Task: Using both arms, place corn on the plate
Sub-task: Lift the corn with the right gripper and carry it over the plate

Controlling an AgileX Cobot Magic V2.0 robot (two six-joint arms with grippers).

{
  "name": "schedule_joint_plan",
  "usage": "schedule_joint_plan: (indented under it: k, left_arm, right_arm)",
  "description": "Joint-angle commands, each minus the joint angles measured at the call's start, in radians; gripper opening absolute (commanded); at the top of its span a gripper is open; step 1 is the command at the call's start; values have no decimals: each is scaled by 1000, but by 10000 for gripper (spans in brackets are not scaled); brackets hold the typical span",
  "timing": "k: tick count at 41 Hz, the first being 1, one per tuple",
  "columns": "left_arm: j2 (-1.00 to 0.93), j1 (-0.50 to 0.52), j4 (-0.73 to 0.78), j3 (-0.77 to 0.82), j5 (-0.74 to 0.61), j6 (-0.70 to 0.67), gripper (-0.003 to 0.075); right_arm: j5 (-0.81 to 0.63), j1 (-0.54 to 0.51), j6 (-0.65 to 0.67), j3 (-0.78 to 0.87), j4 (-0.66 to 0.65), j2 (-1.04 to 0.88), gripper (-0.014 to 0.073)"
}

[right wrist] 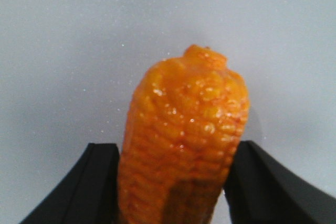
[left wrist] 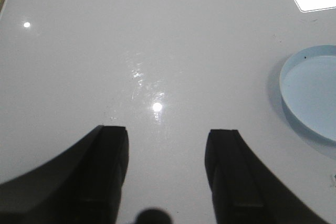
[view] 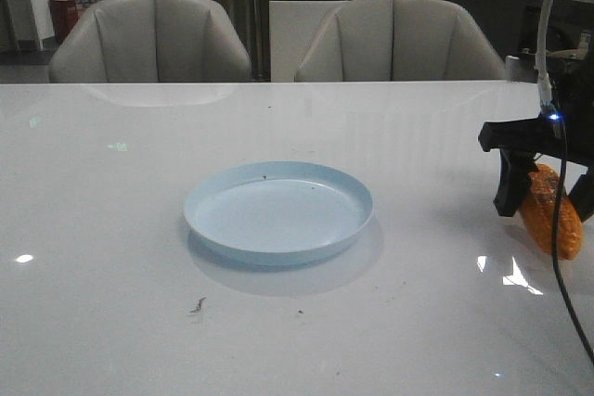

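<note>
The orange corn [view: 555, 229] lies tilted at the table's far right edge, well right of the pale blue plate [view: 278, 249], which holds nothing. My right gripper [view: 545, 209] straddles the cob from above. In the right wrist view both black fingers [right wrist: 102, 182] stand at the sides of the corn [right wrist: 186, 124], and the gripper [right wrist: 176, 148] is still closing on it. My left gripper [left wrist: 167, 129] does not show in the front view. In its wrist view it hangs open over bare white table, with the plate [left wrist: 312, 85] off to one side.
The glossy white table [view: 111, 229] carries a few dark specks near its front. Two grey chairs [view: 153, 39] stand behind the far edge. A black cable [view: 560, 257] hangs from the right arm across the corn.
</note>
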Motion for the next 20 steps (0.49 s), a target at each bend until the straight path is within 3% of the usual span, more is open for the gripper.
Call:
schedule_joint_plan:
  k: [1,3,10,20]
  left_arm:
    - [-2,0,17,-37,-73,-10,405]
    - [-2,0,17,-37,-77,-10,405]
    - [-2,0,17,-37,-111,-10,405]
    - [-2,0,6,-37,-164,-10,405]
  right_arm:
    - [-18,2,-4,-64,7,-51,367]
    - [-4,7,-4,-102,7,-51,330]
    - [30,54,-49,-249,7,-51,321]
    - [26,223,-92,-422,6,-51,321]
